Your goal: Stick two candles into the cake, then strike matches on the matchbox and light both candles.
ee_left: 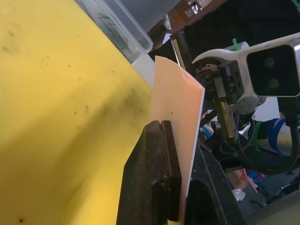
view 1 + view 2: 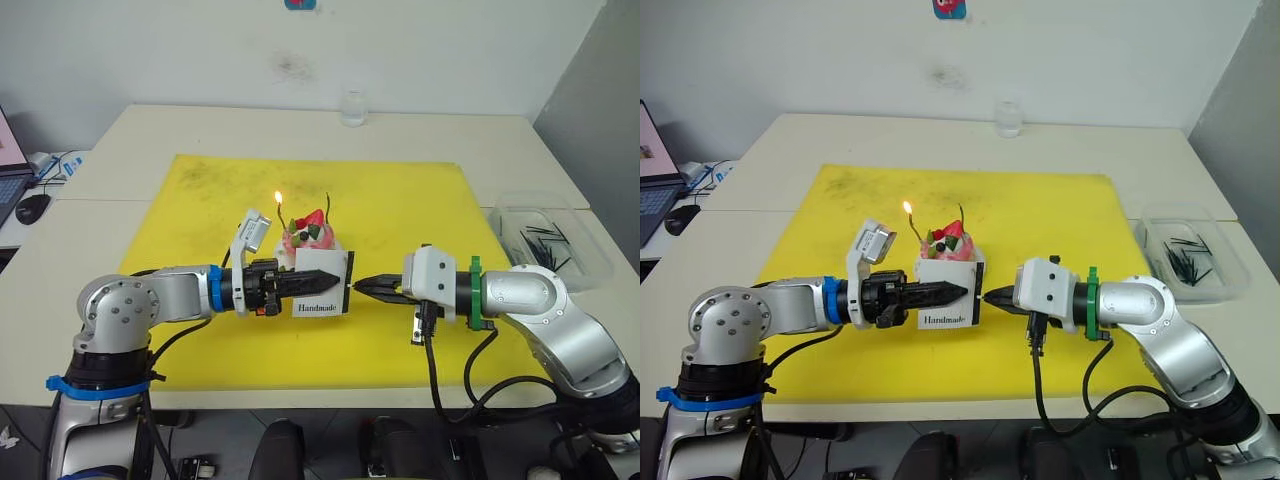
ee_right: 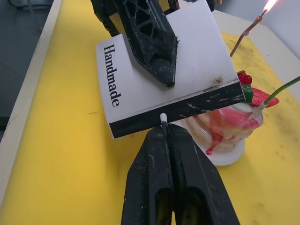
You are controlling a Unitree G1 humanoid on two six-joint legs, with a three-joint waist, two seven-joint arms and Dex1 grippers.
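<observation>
The left end effector [image 2: 325, 282] held the matchbox [image 2: 322, 282] upright above the yellow mat [image 2: 420, 215], its fingers clamped flat on the white face so that the word "Handmade" ran along the lower edge and the black strip faced the other arm. The right end effector [image 2: 362, 287] was closed narrow on a match [image 3: 163, 117] — its pale head poked out just past the fingertips and touched the black strip, as the right wrist view showed plainly.

Directly behind the matchbox, on the far side of both end effectors, sat the cake [image 2: 308, 237] on its white plate, near the middle of the mat. Two candles stood in it: the pinkish candle [image 2: 281, 217], nearer the left end effector, carried a small flame at its tip, while the greenish candle [image 2: 329, 208], nearer the right end effector, was unlit.

Well beyond the right arm, off the mat on the table [image 2: 450, 135], a clear plastic tray [image 2: 505, 215] held a scatter of spare matches [image 2: 538, 243]. A small glass [image 2: 352, 108] stood at the far edge of the table, well apart from everything else.
</observation>
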